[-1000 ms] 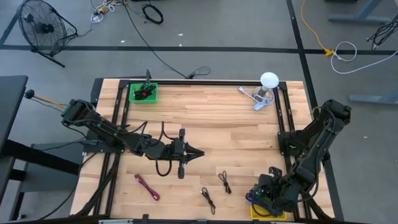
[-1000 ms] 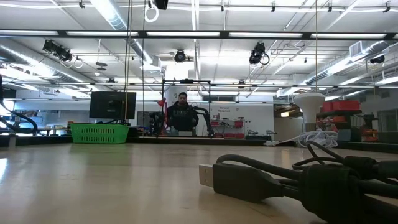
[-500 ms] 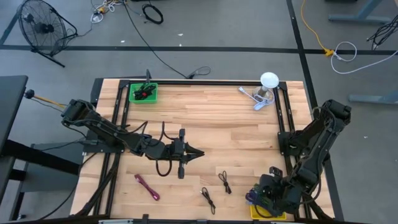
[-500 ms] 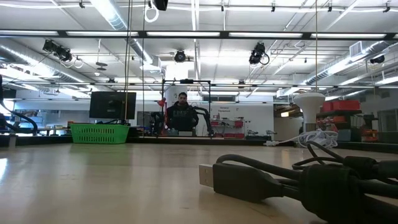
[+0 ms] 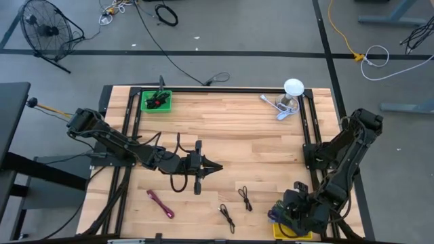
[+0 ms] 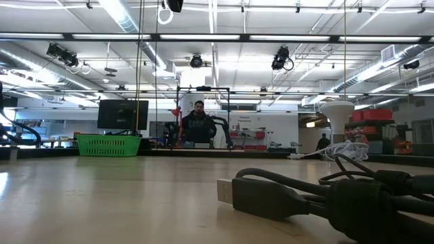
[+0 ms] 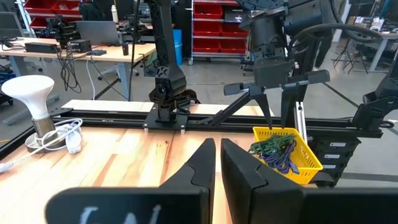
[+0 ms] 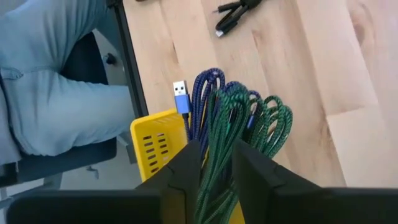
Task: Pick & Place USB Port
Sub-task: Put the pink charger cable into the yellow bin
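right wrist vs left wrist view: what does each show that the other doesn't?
Right wrist only: a blue USB plug, a black cable on the wood, a seated person's light-blue trouser legs.
Left wrist only: a white bulb-shaped lamp, red storage bins, the right arm's tool from outside.
Both: the yellow slotted plastic basket with coiled green and blue cables.

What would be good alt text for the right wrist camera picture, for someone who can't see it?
The right tool hangs over a yellow basket, its two dark fingers astride a coiled green cable beside a blue cable with a blue USB plug. Beyond lie the wooden table, a black cable and a seated person's legs.
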